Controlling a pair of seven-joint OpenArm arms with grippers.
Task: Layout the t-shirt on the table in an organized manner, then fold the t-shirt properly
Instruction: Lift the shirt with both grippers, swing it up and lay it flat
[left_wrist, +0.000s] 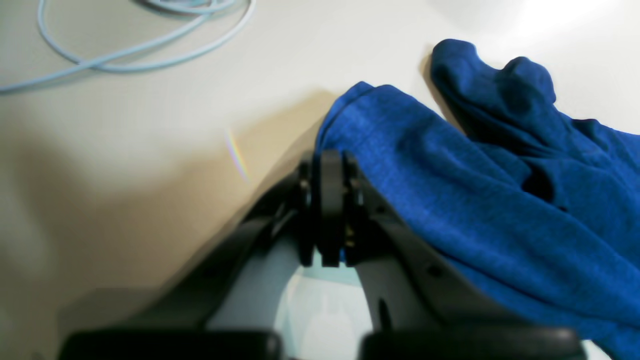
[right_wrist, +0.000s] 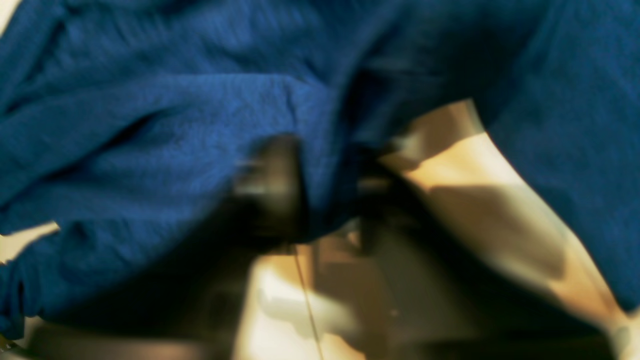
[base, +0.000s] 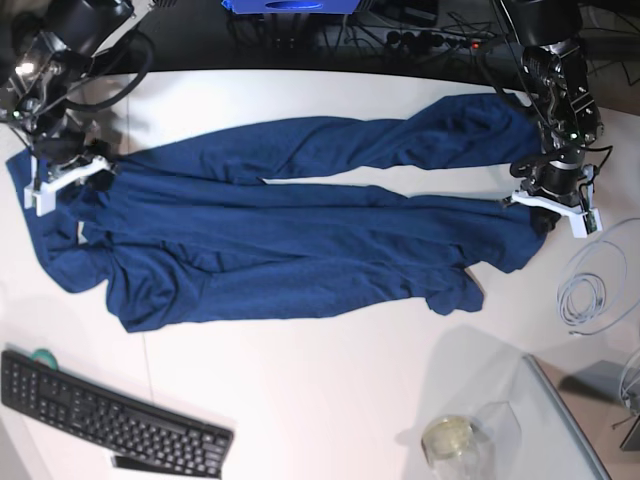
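The left claw (base: 548, 205) clamps the t-shirt (base: 300, 240), the right claw is still closing on it; stretched crosswise between them.

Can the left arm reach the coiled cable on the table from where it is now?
Probably yes. The coiled cable lies on bare table just beside the left end effector, nothing between. But that end effector appears shut on the t-shirt, so it must release first.

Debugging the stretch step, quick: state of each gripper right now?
Left gripper: jaws shut on the edge of the t-shirt.
Right gripper: blurred, but jaws are still closing on a fold of the t-shirt.
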